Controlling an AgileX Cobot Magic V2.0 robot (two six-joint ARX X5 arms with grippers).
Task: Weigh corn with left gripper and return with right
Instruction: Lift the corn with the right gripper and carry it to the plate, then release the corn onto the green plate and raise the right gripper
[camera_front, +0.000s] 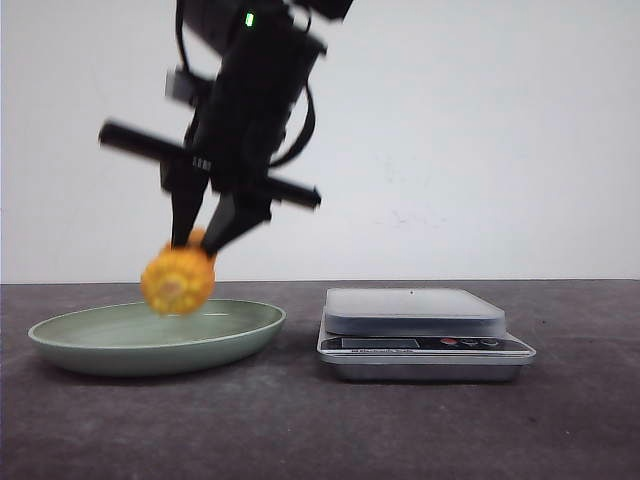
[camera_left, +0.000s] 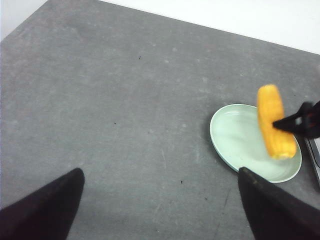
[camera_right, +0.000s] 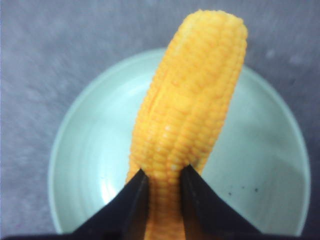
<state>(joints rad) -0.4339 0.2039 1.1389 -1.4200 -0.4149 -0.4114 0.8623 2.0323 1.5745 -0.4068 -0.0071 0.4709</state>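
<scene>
The corn (camera_front: 178, 280), a stubby yellow-orange cob, hangs just above the pale green plate (camera_front: 150, 345) at the left of the table. My right gripper (camera_front: 200, 245) is shut on the corn from above, and its arm reaches across from the top. In the right wrist view the fingers (camera_right: 135, 200) pinch the corn (camera_right: 195, 100) over the plate (camera_right: 85, 150). My left gripper (camera_left: 161, 172) is open and empty over bare table. From there I see the corn (camera_left: 274, 122) over the plate (camera_left: 230, 135). The left arm is out of the front view.
A silver kitchen scale (camera_front: 415, 310) with a flat empty platform stands to the right of the plate, close beside it. The table is dark grey, with a white wall behind. The scale's edge (camera_left: 315, 150) just shows in the left wrist view.
</scene>
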